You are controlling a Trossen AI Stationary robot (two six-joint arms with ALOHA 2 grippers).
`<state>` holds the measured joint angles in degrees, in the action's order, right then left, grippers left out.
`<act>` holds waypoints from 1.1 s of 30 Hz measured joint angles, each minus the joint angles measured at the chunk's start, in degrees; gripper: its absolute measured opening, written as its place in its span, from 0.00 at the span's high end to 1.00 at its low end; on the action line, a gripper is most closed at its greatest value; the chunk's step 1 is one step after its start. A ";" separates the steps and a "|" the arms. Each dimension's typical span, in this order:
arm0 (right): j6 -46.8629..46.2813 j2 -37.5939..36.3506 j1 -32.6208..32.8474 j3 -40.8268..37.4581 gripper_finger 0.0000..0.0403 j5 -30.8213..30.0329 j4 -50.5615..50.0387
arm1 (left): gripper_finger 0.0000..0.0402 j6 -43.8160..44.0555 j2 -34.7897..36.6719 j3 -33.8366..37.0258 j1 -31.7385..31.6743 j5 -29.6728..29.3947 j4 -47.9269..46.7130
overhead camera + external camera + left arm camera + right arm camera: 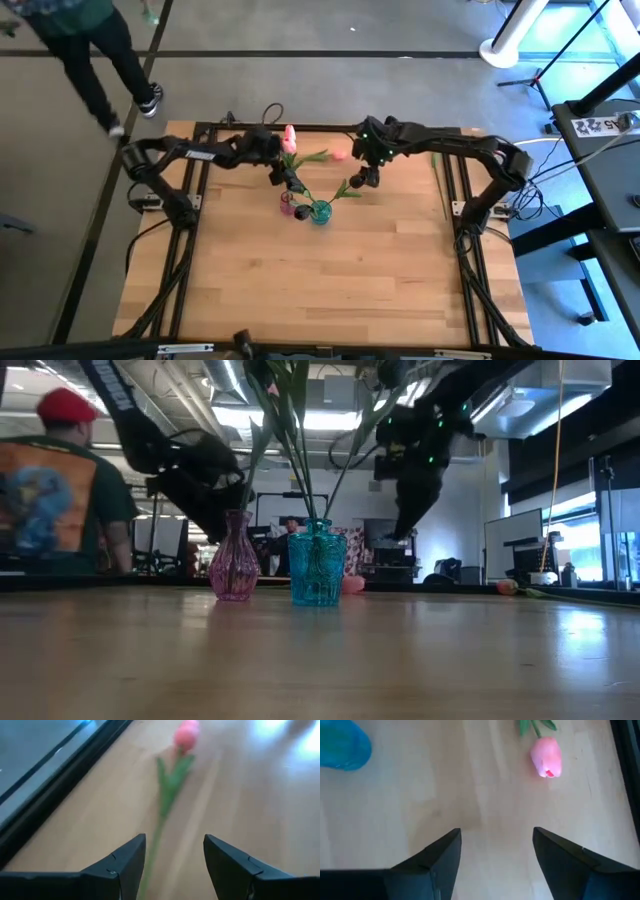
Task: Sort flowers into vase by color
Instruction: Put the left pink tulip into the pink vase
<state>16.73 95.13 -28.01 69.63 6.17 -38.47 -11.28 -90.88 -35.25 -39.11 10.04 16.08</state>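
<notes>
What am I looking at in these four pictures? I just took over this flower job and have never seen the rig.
Two dark robot arms work over a wooden table. One picture looks straight down on it, one looks level across the tabletop, and two come from cameras on the wrists. Near the middle stand a pink vase and a teal vase, with green stems rising from them. The left hand is open, with a pink tulip lying on the table in front of it, its stem running toward the gap between the fingers. The right hand is open too and holds nothing; the same pink tulip lies loose ahead of it. A person is walking past beyond the table.
</notes>
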 joint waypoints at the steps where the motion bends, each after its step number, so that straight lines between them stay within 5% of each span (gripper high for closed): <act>1: -0.84 -0.93 0.82 0.00 0.39 -0.90 -1.01 | 0.51 -0.59 -1.08 -1.61 -0.65 -0.02 -1.20; 14: -13.16 -7.00 13.05 0.02 0.40 -12.53 -11.93 | 0.55 -10.96 -11.76 -18.66 -1.91 2.79 -18.52; 23: -17.81 -7.00 20.71 0.02 0.40 -18.45 -12.14 | 0.56 -11.36 -16.09 -21.59 -1.77 -5.10 -25.55; 27: -18.68 -7.00 22.87 0.02 0.40 -19.19 -12.76 | 0.67 -11.30 -15.92 -21.85 -1.54 -6.69 -30.44; 33: -19.13 -7.00 24.87 0.02 0.40 -19.19 -12.69 | 0.96 -8.64 -15.34 -21.94 -1.58 -8.79 -37.09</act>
<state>-2.39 88.14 -3.14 69.65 -13.02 -51.16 -19.92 -106.22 -57.19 -40.69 1.25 -21.01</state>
